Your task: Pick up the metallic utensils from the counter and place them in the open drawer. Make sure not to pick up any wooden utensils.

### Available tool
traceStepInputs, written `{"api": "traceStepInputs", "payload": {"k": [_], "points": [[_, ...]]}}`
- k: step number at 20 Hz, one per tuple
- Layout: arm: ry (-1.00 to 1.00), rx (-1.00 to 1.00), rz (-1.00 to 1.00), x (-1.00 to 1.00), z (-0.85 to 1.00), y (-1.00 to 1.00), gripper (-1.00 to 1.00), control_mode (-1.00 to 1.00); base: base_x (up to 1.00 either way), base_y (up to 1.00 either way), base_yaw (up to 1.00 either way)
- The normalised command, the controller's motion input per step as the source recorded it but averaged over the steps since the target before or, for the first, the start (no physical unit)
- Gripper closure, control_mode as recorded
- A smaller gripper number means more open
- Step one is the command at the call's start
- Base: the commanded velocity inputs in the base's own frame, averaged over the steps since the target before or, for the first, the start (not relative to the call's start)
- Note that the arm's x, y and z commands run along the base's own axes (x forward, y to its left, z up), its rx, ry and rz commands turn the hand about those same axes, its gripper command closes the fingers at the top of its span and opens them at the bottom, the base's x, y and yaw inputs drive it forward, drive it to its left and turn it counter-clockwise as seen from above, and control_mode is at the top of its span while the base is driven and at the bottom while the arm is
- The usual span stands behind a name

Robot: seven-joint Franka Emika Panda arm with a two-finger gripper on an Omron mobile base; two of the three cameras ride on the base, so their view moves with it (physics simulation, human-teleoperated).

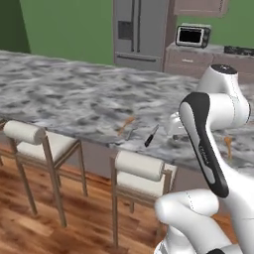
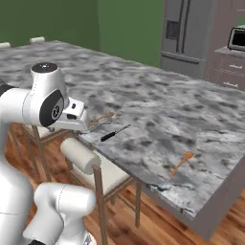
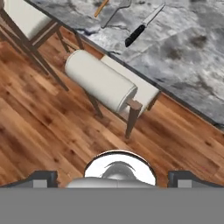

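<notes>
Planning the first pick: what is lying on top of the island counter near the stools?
On the counter: a black-handled knife, a grey fork and a wooden spoon. Another wooden spoon lies apart. The arm hides part of the edge.

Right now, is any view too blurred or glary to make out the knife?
Left base view: soft, the knife small but readable, no glare. Right base view: mildly blurred, its black handle and thin blade distinct on the counter. Hand view: sharpest, the knife clear near the top edge; even light, faint shadows.

We see even, soft rendered light with faint shadows, no glare; the counter marbling looks slightly blurred and low in resolution
</notes>
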Motion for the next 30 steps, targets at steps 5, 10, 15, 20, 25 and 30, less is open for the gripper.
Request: {"api": "traceStepInputs", "payload": {"k": [5,10,15,20,25,30], "points": [[0.0,0.0,0.0,0.0,0.0,0.0,-1.0,1.0,0.0,0.86,-0.67],[0.0,0.0,0.0,0.0,0.0,0.0,-1.0,1.0,0.0,0.92,-0.64],[0.0,0.0,0.0,0.0,0.0,0.0,-1.0,1.0,0.18,0.56,-0.19],[0.0,0.0,0.0,0.0,0.0,0.0,-1.0,1.0,0.57,0.12,0.0],[0.0,0.0,0.0,0.0,0.0,0.0,-1.0,1.0,0.69,-0.01,0.0],[0.0,0.0,0.0,0.0,0.0,0.0,-1.0,1.0,0.48,0.0,-0.12]]}}
